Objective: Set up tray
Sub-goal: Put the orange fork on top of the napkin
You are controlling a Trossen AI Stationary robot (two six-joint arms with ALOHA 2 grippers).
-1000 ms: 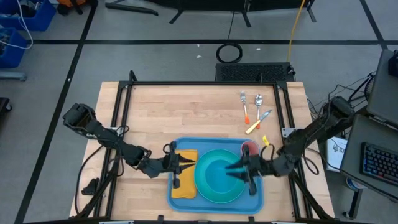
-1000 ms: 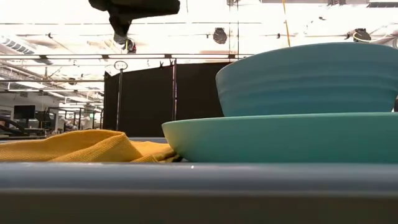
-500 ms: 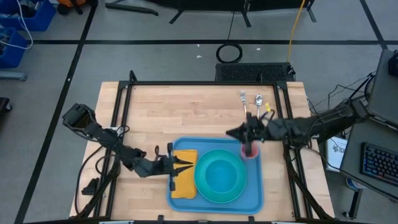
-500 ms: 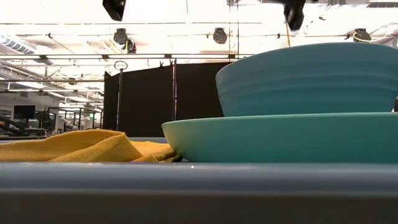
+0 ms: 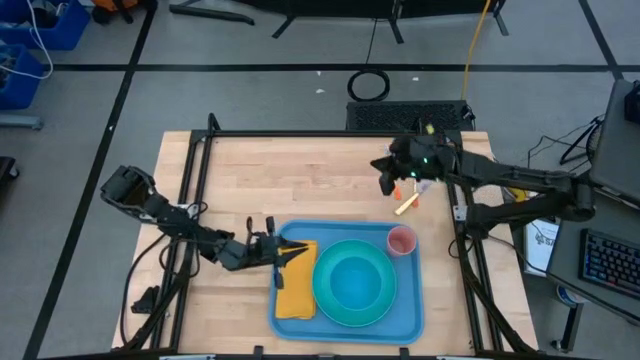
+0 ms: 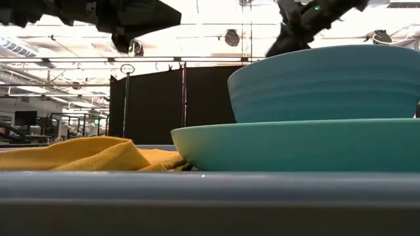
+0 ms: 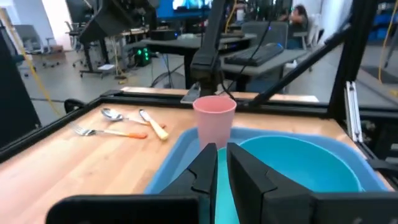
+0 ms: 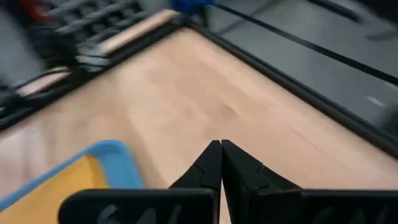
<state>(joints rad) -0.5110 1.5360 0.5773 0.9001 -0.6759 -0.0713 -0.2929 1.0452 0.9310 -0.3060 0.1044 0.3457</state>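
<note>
Right end effector (image 5: 385, 178): fingers pressed together with nothing between them, hanging over the far right part of the bench (image 5: 290, 180), beside the cutlery, well apart from the tray (image 5: 345, 325).
Left end effector (image 5: 290, 253): fingers nearly together, only a thin slit between them, nothing visibly pinched; it sits at the tray's left rim, tips over the far edge of the yellow cloth (image 5: 296, 290).
Tray: blue, rectangular, lying on the near middle of the bench; the left end effector reaches its left edge, the right one is off beyond its far right corner.
On the tray: yellow cloth at the left, a teal plate (image 5: 352, 282) in the middle with a blue bowl (image 6: 325, 82) on it, a pink cup (image 5: 401, 241) upright in the far right corner.
High view only: both arms at once, and the whole tray with everything on it.
Low view only: the bowl standing on the plate, seen side-on above the tray's near rim, the cloth bunched beside them.
Left wrist view only: a fork (image 7: 107, 131), a spoon (image 7: 115, 115) and a yellow-handled knife (image 7: 153, 124) on bare wood past the tray, the cup straight ahead of the fingers.
Right wrist view only: the closed fingertips over bare wood, a corner of the tray and cloth in the distance.
</note>
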